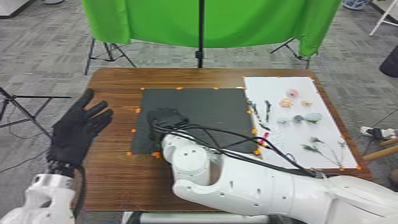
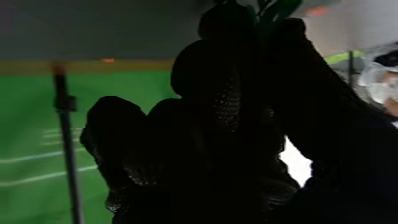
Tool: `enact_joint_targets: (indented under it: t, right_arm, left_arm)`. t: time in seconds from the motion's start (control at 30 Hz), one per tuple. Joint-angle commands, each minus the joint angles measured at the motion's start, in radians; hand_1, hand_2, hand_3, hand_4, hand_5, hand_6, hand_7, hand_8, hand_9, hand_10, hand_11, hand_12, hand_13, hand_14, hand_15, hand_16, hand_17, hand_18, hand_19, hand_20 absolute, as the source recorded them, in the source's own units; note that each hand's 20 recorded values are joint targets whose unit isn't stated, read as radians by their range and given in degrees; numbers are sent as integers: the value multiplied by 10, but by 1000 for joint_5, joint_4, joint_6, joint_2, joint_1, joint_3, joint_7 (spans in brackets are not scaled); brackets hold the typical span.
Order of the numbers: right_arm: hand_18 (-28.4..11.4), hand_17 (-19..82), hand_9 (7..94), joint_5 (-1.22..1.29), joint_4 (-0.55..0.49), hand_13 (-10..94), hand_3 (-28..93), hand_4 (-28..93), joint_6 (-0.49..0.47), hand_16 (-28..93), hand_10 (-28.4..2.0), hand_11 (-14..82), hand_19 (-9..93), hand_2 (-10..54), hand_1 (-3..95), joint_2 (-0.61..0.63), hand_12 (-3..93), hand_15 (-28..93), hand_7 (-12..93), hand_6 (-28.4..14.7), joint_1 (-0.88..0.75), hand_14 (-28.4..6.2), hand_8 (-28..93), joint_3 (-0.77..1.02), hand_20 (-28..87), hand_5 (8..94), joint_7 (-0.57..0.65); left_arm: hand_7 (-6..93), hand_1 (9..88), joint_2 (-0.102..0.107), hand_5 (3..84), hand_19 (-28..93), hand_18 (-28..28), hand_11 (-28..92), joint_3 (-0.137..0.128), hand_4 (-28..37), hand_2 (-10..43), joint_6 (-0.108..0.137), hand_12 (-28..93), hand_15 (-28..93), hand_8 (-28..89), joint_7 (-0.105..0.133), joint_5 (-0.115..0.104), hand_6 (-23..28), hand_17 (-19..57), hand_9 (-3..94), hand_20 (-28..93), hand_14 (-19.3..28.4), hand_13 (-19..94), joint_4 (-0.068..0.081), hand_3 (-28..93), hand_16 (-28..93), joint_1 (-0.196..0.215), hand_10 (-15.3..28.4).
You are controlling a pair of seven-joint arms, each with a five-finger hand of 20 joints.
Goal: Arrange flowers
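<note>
Head view: from where I'm standing, L hand [image 1: 82,119] is off by the worktop [image 1: 115,175] edge, palm flat, fingers straight & spread wide, nothing in them. R hand [image 1: 169,118] is over the black sheet [image 1: 213,96]; can't tell the finger gap from here. Well to the right of its fingers is the white sheet [image 1: 256,84] w/ the rest of the stock: pink bloom [image 1: 292,93], peach bloom [image 1: 285,103], blue-grey bloom [image 1: 314,117], dark sprigs [image 1: 268,108], and, nearer the robot, thin stems [image 1: 316,148].

R wrist view: R fingers narrow, w/ a green leaf [image 2: 282,8] pinched at the tips btwn finger & thumb, poking out just past them.

Step in hand, I'd say: placing greenery on the black sheet. Next move prob. calls for lowering the tips, setting the leaf flat, then easing the pinch w/o dragging it; then back for another pc.
</note>
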Motion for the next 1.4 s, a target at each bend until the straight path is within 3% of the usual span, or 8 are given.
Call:
enact_joint_targets:
  t: [0.03, 0.1, 0.37, 0.57, 0.7, 0.73, 1.03, 1.4]
  right_arm:
    - [-224, 567, 885, 41, 34, 856, 738, -248, -10, 221, -127, 534, 932, -54, 441, -10, 250, 773, 268, -16, -46, -92, 57, 42, 546, 912, 81]
    - [-226, 570, 891, 69, 32, 860, 736, -244, 2, 221, -126, 531, 932, -21, 424, -11, 247, 771, 275, -14, -49, -94, -68, 44, 547, 920, 104]
    - [-232, 575, 933, 132, 28, 881, 663, -234, 78, 223, -116, 484, 932, 53, 404, -13, 249, 749, 183, 3, -32, -97, -102, 33, 545, 935, 134]
    - [-233, 576, 937, 75, 17, 885, 645, -232, 43, 227, -112, 478, 932, 69, 389, -8, 247, 742, 162, 6, -49, -97, -108, 39, 543, 926, 84]
    - [-240, 575, 937, -118, 8, 879, 677, -192, 36, 229, -121, 467, 932, 1, 319, 11, 249, 742, 164, -8, -5, -102, -103, -29, 544, 921, 49]
    - [-244, 580, 937, -158, 5, 887, 672, -179, 82, 225, -124, 488, 932, -5, 308, 32, 234, 742, 186, -8, 48, -101, -109, -85, 551, 930, 39]
    - [-252, 609, 937, -112, -186, 916, 630, -181, 45, 242, -119, 570, 932, 42, 273, 162, 177, 748, 303, -6, 53, -93, -143, 46, 596, 937, 22]
    - [-253, 562, 920, -26, -466, 860, 648, -210, 145, 232, -127, 509, 932, 46, 261, 478, 219, 763, 203, -21, -264, -111, -129, 427, 572, 935, 146]
  left_arm:
    - [122, 240, -67, 291, 576, 284, 131, -6, -233, 50, -84, 130, 414, -89, -105, 47, 42, -135, 272, -99, 284, 139, 24, 795, -87, -65, 195]
    - [126, 238, -83, 279, 583, 284, 126, -1, -233, 60, -103, 137, 416, -85, -126, 55, 41, -149, 253, -99, 284, 110, 31, 791, -86, -77, 198]
    - [115, 234, -50, 262, 614, 284, 38, 29, -212, 68, -100, 196, 428, -60, -87, 34, 33, -173, 217, -152, 284, 34, 52, 774, -111, -100, 212]
    - [104, 235, -18, 261, 633, 284, 16, 21, -210, 69, -55, 219, 437, -52, -44, 11, 33, -178, 220, -193, 284, 25, 25, 769, -129, -43, 216]
    - [106, 232, 47, 251, 635, 284, 13, 24, -203, 74, 22, 215, 441, -49, 74, -42, 31, -185, 200, -207, 284, 7, -8, 768, -135, 41, 214]
    - [106, 232, 78, 249, 636, 284, 19, 37, -200, 74, 47, 216, 456, -49, 133, -69, 31, -187, 195, -208, 284, 3, -10, 769, -137, 61, 212]
    - [85, 261, 49, 297, 627, 284, 195, -15, -195, 43, 80, 88, 512, -72, 168, -88, 60, -119, 277, -207, 284, 160, -40, 763, -197, 178, 219]
    - [101, 256, 26, 317, 609, 284, 205, 5, -233, 40, 77, 78, 473, -97, 203, -104, 63, -108, 319, -172, 284, 213, -38, 796, -133, 203, 207]
